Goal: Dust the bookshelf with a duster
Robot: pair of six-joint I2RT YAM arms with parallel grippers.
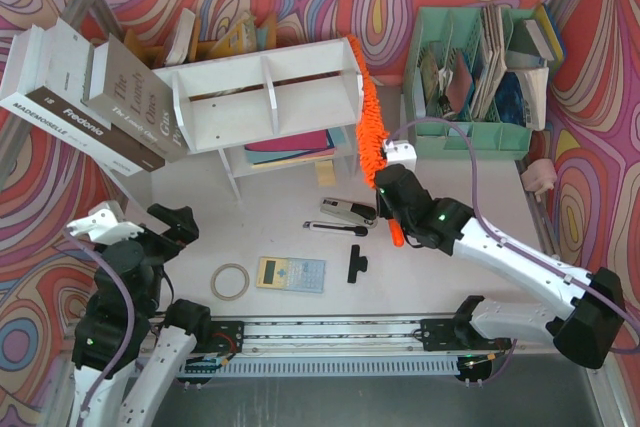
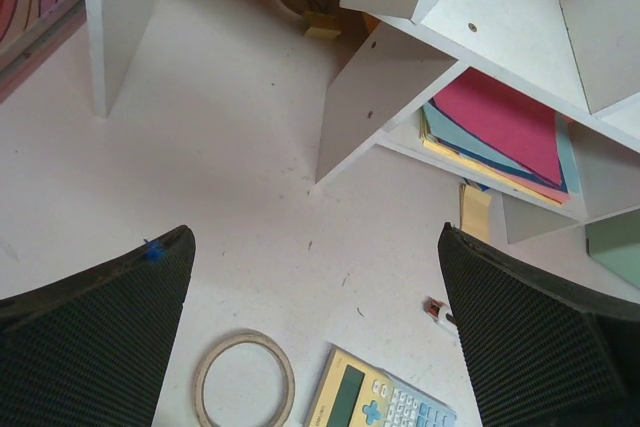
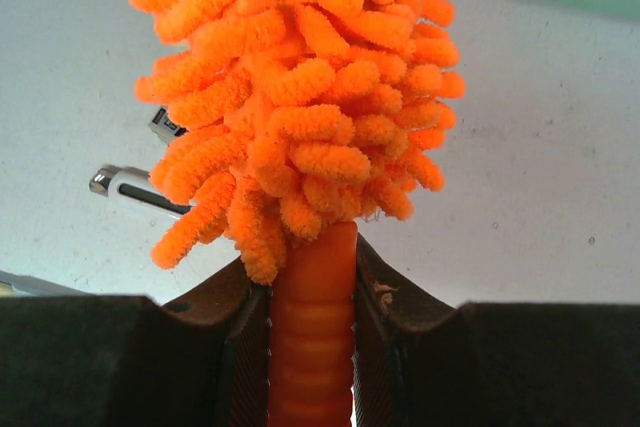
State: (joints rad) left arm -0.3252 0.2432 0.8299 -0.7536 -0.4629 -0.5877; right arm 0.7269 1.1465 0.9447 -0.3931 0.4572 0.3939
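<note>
Open table [image 1: 480,207] surface lies at 3 o'clock of the right gripper [image 1: 392,202], up to the wall. The corridor between the right end of the bookshelf [image 1: 265,97] and the green file organizer [image 1: 480,77] is narrow and taken up by the duster [image 1: 368,132]. The duster's long axis runs from 6 o'clock at the handle to just short of 12 o'clock at the tip, with the fluffy head pointing away from the arm bases along the shelf's right edge; whether it is touching the edge cannot be told. In the right wrist view, the right gripper [image 3: 312,287] is clamped narrow on the ribbed orange handle, just below the head. The left gripper [image 1: 175,222] hangs at 8 o'clock of the table with jaws spread wide and holding nothing, above bare surface in front of the shelf's left foot. Count: one duster, one bookshelf, three large books [image 1: 90,97] leaning at 10 o'clock, one tape roll [image 1: 230,281], one calculator [image 1: 290,274], one stapler [image 1: 348,210], one black clip [image 1: 356,265]
</note>
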